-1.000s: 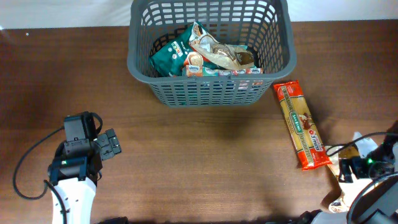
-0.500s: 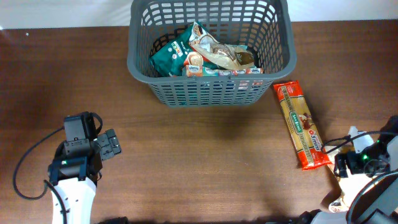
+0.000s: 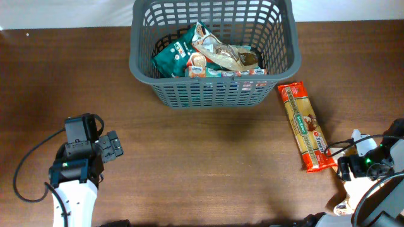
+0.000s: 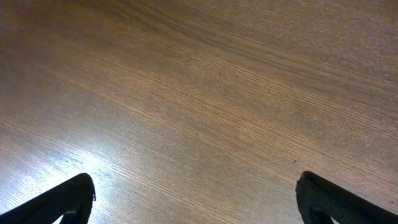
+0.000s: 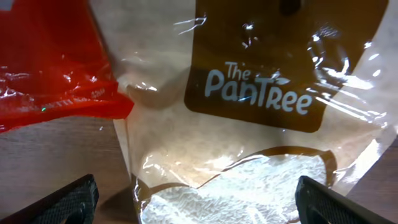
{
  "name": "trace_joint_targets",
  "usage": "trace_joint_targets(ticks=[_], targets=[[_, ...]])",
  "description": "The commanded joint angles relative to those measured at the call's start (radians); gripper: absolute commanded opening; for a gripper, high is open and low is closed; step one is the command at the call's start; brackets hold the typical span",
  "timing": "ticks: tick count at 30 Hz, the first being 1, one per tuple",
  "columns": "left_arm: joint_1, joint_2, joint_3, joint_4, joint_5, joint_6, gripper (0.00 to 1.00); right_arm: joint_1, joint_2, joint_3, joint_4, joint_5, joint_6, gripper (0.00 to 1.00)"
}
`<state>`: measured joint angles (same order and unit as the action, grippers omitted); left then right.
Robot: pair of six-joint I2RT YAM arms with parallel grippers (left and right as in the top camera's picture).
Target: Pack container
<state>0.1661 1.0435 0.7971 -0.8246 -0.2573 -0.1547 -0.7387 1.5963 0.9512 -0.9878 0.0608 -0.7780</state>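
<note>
Now the right claw (image 5: pixel 198 202) is hanging wide open over a rice packet (image 5: pixel 249 143); the left claw (image 4: pixel 196 199) is gaping open over the bench (image 4: pixel 199 93).

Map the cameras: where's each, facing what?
Overhead: above the table, straight down on basket, pasta packet, left arm, right arm.
Left wrist: faces bare table; open left gripper tips at bottom corners.
Right wrist: faces a rice bag; open right gripper tips likewise.
Shared: the pasta packet shows in overhead and right wrist.
</note>
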Motion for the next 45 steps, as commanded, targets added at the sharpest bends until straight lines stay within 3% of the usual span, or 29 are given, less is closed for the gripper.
trace_joint_targets(ticks=[1,10,19,30,45], targets=[[0.007,0.002,-0.006,0.002,0.011,-0.009,0.99,0.005,0.026,-0.021,0.020,-0.016,-0.010,0.99],[0.007,0.002,-0.006,0.002,0.011,-0.009,0.99,0.006,0.047,-0.022,0.058,0.003,-0.022,1.00],[0.007,0.002,-0.006,0.002,0.011,-0.010,0.99,0.006,0.047,-0.022,0.057,0.003,-0.025,0.81],[0.007,0.002,-0.006,0.002,0.011,-0.009,0.99,0.006,0.047,-0.020,0.049,0.030,-0.026,0.92],[0.007,0.002,-0.006,0.002,0.011,-0.009,0.99,0.006,0.047,-0.016,0.066,-0.005,-0.013,0.95]])
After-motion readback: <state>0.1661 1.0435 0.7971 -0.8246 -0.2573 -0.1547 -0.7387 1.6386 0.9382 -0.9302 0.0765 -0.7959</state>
